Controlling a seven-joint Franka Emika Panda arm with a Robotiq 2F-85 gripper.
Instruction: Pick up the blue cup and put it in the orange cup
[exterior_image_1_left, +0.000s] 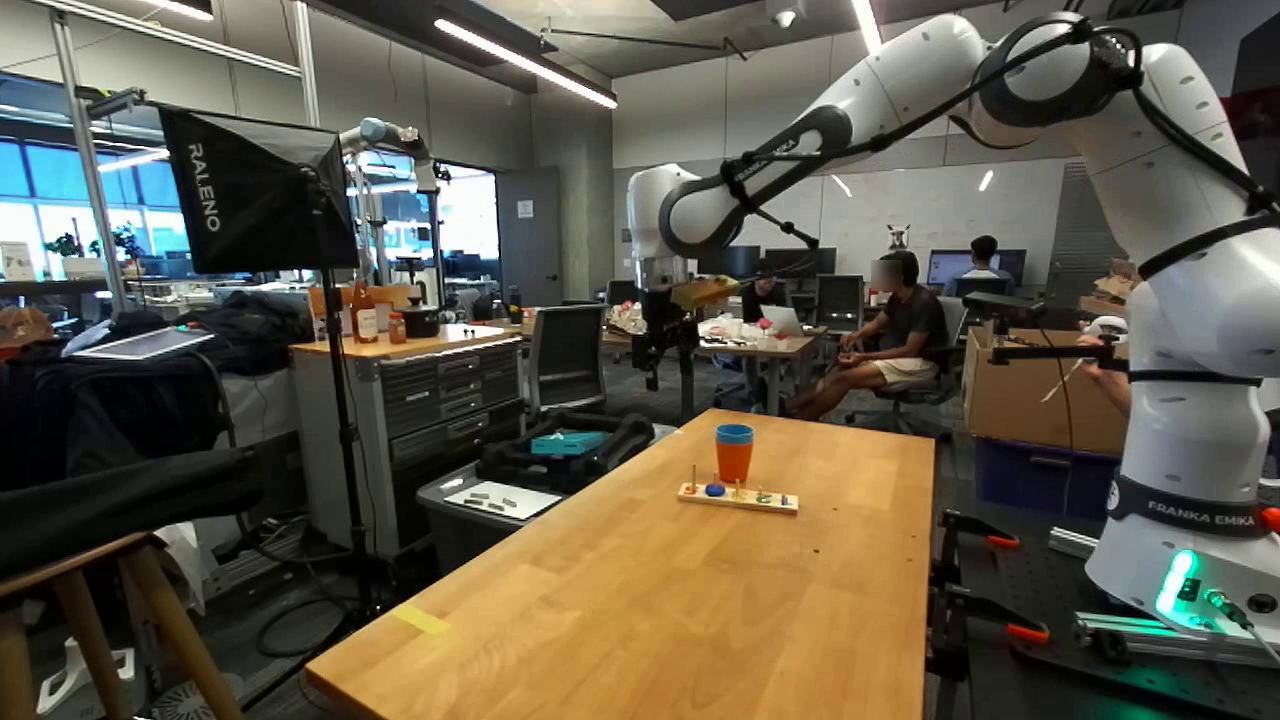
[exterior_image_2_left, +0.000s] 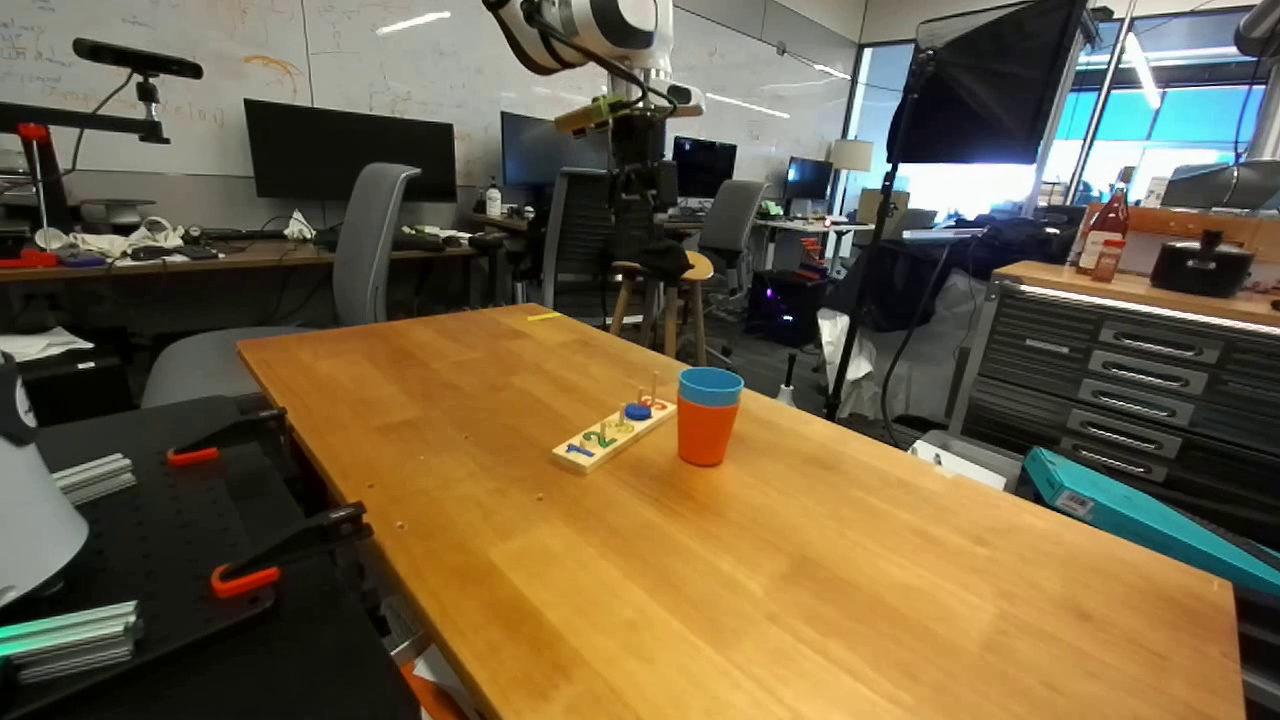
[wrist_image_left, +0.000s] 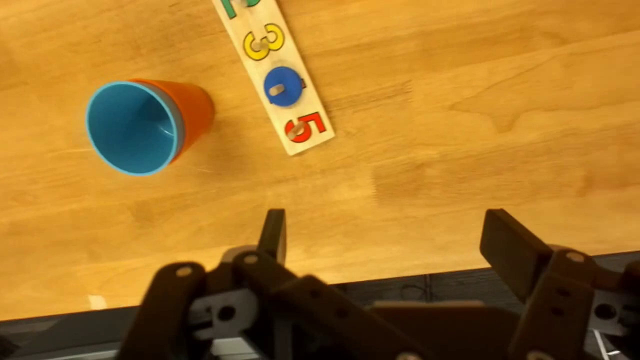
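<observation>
Black two-finger gripper (wrist_image_left: 386, 220) spread, empty. Blue round plastic cup (wrist_image_left: 131, 129) stands upright, nested inside orange tapered plastic cup (wrist_image_left: 198, 111); in wrist view, both toward ten o'clock from gripper. Placing looks done; retreat likely next.

Blue cup (exterior_image_2_left: 711, 388); lower outside hidden.

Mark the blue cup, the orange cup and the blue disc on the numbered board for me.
Blue cup (wrist_image_left: 131, 129): in the wrist view, on its inside.
Orange cup (exterior_image_2_left: 707, 435): in an exterior view, on its outer wall.
Blue disc (wrist_image_left: 290, 86): in the wrist view, on its top face.
</observation>
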